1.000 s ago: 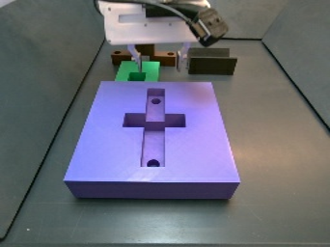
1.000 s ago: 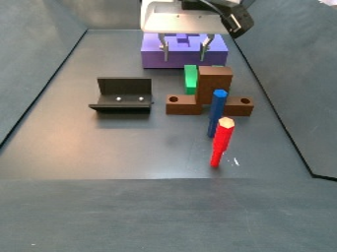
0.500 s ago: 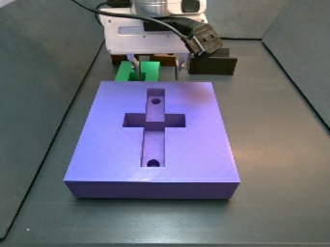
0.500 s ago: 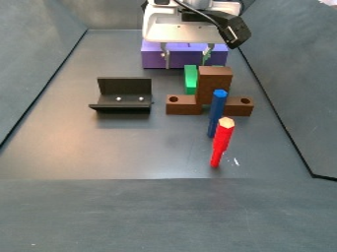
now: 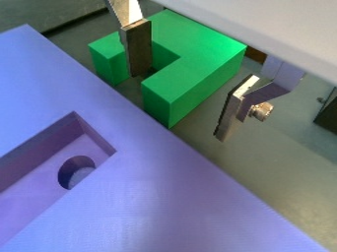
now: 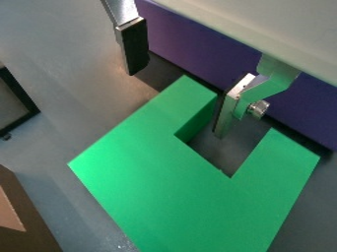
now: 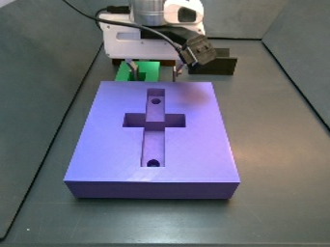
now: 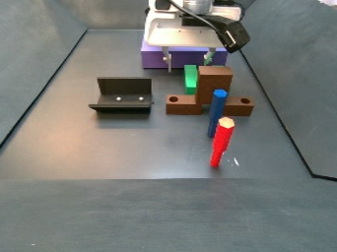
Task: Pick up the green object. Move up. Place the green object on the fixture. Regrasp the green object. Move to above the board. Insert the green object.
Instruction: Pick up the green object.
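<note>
Hand (image 6: 184,81) low over green object (image 6: 158,177), fingers spread wide, straddling one arm of U, gripping nothing. Purple board (image 5: 93,197) at 6 o'clock of object in side view (image 7: 152,130).

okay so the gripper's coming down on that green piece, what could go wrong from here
The gripper is open, one finger inside the notch of the green object and the other outside it. It straddles just one arm, so closing may twist the piece. The board sits right beside it, so a skewed piece or finger may catch its edge.
</note>
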Tool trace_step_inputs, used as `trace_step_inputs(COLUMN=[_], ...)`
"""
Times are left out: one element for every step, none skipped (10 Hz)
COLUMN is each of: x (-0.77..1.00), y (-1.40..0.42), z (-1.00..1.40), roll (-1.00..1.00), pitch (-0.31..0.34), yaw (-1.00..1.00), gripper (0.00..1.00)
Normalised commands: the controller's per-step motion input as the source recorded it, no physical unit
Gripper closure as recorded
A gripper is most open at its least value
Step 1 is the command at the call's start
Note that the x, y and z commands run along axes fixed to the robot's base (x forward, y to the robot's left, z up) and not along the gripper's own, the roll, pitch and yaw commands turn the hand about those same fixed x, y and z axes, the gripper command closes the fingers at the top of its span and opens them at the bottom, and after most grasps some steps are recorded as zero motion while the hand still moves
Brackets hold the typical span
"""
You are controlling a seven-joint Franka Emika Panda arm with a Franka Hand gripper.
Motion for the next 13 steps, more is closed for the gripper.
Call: trace_step_inputs(x=[-0.02, -0.04, -0.03, -0.03, -0.04, 0.0, 0.0, 0.0, 0.0, 0.0, 0.0, 0.0, 0.0], y=[0.0, 0.0, 0.0, 0.0, 0.0, 0.0, 0.0, 0.0, 0.0, 0.0, 0.0, 0.0, 0.0], z=[-0.21, -0.11, -0.09, -0.09, -0.09, 0.0, 0.0, 0.0, 0.0, 0.0, 0.0, 0.0, 0.0], roll=[0.04, 0.07, 0.07, 0.04, 0.01, 0.0, 0.0, 0.0, 0.0, 0.0, 0.0, 0.0, 0.0], pitch=[-0.011, 0.0, 0.0, 0.0, 0.0, 0.0, 0.0, 0.0, 0.0, 0.0, 0.0, 0.0, 0.0], yaw=[-0.05, -0.07, -0.08, -0.09, -0.08, 0.0, 0.0, 0.0, 0.0, 0.0, 0.0, 0.0, 0.0], gripper=[0.0, 0.0, 0.0, 0.0, 0.0, 0.0, 1.0, 1.0, 1.0, 1.0, 1.0, 1.0, 1.0])
